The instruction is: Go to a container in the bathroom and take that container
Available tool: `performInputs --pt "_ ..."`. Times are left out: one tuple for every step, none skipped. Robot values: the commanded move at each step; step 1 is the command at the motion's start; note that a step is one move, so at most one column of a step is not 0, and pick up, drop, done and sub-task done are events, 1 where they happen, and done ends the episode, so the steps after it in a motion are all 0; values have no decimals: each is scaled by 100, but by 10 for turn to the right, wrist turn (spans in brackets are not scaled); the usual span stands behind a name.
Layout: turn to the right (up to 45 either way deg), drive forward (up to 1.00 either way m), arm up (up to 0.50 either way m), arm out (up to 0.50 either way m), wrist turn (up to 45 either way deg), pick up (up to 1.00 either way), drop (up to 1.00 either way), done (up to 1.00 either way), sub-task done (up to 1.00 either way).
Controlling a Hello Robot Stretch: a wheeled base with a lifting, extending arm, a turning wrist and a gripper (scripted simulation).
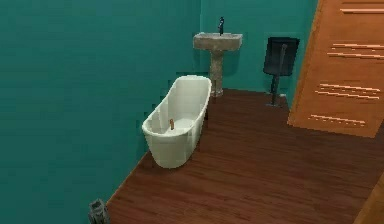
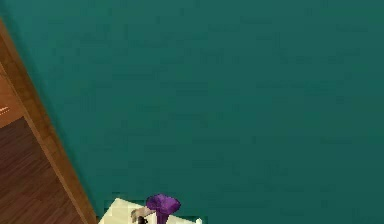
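A bathroom with teal walls lies ahead in the forward view. A white bathtub (image 1: pixel 178 120) stands along the left wall, and a small brown thing (image 1: pixel 173 124) lies inside it. Behind the tub, a stone-coloured pedestal sink (image 1: pixel 218 45) stands against the far wall, with a small dark bottle-like thing (image 1: pixel 221 25) on its top. To the right of the sink, a dark boxy thing (image 1: pixel 281 58) stands on a thin stand in the corner. In the arm side view a purple blob (image 2: pixel 162 205) rests on a pale surface (image 2: pixel 120 212) at the bottom edge.
An orange panelled door (image 1: pixel 345 65) stands at the forward view's right. Dark wooden floor (image 1: pixel 250 165) stretches between the tub and the door. A small grey thing (image 1: pixel 97 211) sits at the lower left by the wall. A wooden edge (image 2: pixel 40 120) slants down the arm side view's left.
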Motion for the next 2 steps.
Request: performInputs --pt "0 0 0 0 240 0 0 0 0" --pt "0 0 0 0 0 100 0 0 0"
